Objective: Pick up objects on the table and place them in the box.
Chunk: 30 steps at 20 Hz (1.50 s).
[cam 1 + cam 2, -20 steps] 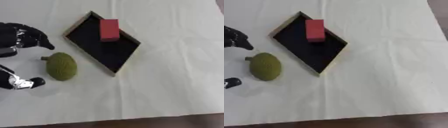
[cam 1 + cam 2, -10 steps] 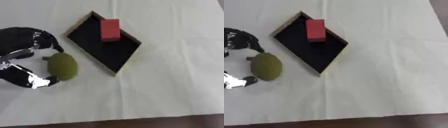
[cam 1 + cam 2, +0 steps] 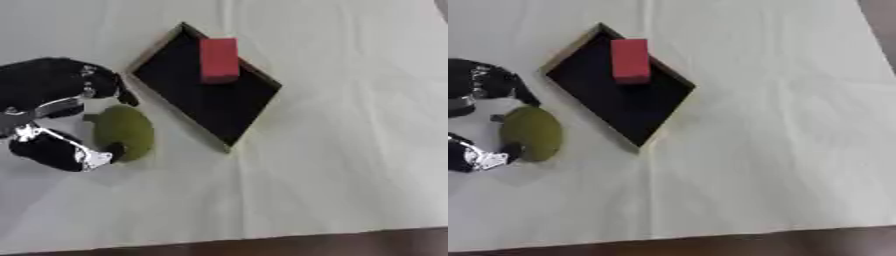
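Beside the box's (image 3: 206,89) left edge on the counter (image 3: 350,165), the green fruit (image 3: 124,132) lies with its stem pointing left, left hand (image 3: 52,115) curled around it from the left.

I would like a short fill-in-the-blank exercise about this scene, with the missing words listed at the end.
1. The block lying in the box has the colour ____.
2. The green fruit lies on the table, to the ____ of the box.
3. The hand closing around the fruit is the robot's ____ hand.
4. The inside of the box is ____ in colour.

Missing words: red; left; left; black
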{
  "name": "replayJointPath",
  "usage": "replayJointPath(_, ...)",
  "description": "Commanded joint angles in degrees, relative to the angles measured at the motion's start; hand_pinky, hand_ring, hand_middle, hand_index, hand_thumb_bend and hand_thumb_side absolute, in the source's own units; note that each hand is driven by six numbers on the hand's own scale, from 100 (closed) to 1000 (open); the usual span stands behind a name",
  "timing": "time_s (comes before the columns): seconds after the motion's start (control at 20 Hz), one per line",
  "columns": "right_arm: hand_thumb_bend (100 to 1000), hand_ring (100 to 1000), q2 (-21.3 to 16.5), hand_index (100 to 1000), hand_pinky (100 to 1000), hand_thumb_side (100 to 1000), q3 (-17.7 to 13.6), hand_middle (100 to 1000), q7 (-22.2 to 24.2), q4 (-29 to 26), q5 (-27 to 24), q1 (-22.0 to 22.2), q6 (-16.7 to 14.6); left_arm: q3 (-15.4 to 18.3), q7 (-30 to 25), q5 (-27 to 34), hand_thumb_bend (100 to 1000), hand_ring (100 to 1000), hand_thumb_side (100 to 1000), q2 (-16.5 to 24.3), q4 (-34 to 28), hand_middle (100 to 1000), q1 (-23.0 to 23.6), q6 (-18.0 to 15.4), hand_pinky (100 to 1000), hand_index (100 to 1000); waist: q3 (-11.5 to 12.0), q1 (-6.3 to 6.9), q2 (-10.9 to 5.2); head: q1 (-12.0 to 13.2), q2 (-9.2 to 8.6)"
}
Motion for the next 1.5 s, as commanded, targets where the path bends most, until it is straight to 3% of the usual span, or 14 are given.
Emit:
replayJointPath(0.05, 100, 1000, -1.08, 758, 1000, 470, -1.07, 654, 0.29, -1.11, -0.11, -0.36, 0.19, -0.18, -2.12, -2.93, 281, 787, 235, 0.19, 0.67, 690, -1.12, -0.3, 812, 823, -0.17, 0.1, -1.04, 0.22, -0.62)
replayJointPath(0.1, 100, 1000, -0.98, 757, 1000, 470, -1.06, 654, 0.38, -1.11, -0.11, -0.32, 0.26, -0.33, -2.68, -3.78, 270, 783, 116, -0.01, 1.05, 685, -1.25, -0.51, 804, 819, -0.18, 0.11, -1.02, 0.23, -0.66)
replayJointPath(0.15, 100, 1000, -0.87, 757, 1000, 470, -1.05, 653, 0.48, -1.12, -0.13, -0.33, 0.35, -0.51, -3.19, -4.56, 269, 779, 100, -0.24, 1.49, 680, -1.4, -0.71, 791, 816, -0.19, 0.12, -1.01, 0.27, -0.69)
replayJointPath(0.55, 100, 1000, -0.48, 754, 1000, 470, -1.04, 647, 0.74, -1.54, -0.44, -0.13, 0.61, -1.63, -5.47, -9.53, 326, 768, 100, -1.75, 3.72, 668, -2.7, -3.28, 771, 800, -0.27, 0.12, -1.17, 0.52, -0.74)
replayJointPath(0.8, 100, 1000, -0.07, 752, 1000, 470, -1.24, 643, 1.0, -1.57, -0.56, 0.33, 1.04, -2.02, -5.64, -13.53, 336, 702, 100, -2.46, 4.3, 588, -3.12, -5.58, 701, 748, -0.29, 0.17, -1.25, 0.73, -0.83)
replayJointPath(0.95, 100, 1000, 0.24, 750, 1000, 470, -1.32, 640, 1.27, -1.59, -0.72, 0.45, 1.37, -2.17, -4.84, -15.87, 374, 621, 100, -2.6, 4.2, 506, -3.36, -7.12, 641, 669, -0.26, 0.22, -1.27, 0.83, -0.86)
replayJointPath(1.05, 100, 1000, 0.39, 750, 1000, 470, -1.38, 639, 1.56, -1.56, -0.72, 0.63, 1.61, -2.1, -3.84, -17.47, 344, 570, 100, -2.73, 4.06, 460, -3.24, -8.0, 594, 613, -0.28, 0.24, -1.29, 0.86, -0.88)
replayJointPath(1.1, 100, 1000, 0.46, 750, 1000, 470, -1.42, 638, 1.73, -1.5, -0.71, 0.79, 1.74, -1.84, -3.12, -17.88, 284, 537, 100, -2.75, 3.57, 431, -3.15, -8.19, 552, 576, -0.27, 0.24, -1.3, 0.85, -0.88)
replayJointPath(1.15, 100, 1000, 0.52, 749, 1000, 471, -1.49, 637, 1.89, -1.45, -0.72, 0.95, 1.84, -1.42, -2.24, -18.03, 171, 532, 156, -2.64, 2.65, 427, -3.01, -8.23, 544, 569, -0.25, 0.25, -1.32, 0.84, -0.88)
replayJointPath(1.2, 100, 1000, 0.57, 749, 1000, 470, -1.57, 637, 2.01, -1.41, -0.76, 1.09, 1.93, -0.9, -1.31, -18.06, 258, 525, 100, -2.44, 1.45, 421, -2.89, -8.21, 539, 557, -0.22, 0.28, -1.34, 0.82, -0.88)
replayJointPath(1.5, 100, 1000, 0.73, 751, 1000, 470, -2.0, 639, 2.46, -1.5, -1.16, 1.84, 2.18, 2.85, 4.17, -15.73, 251, 509, 100, -1.11, -2.0, 401, -4.05, -9.35, 523, 533, 0.02, 0.56, -1.58, 0.29, -0.8)
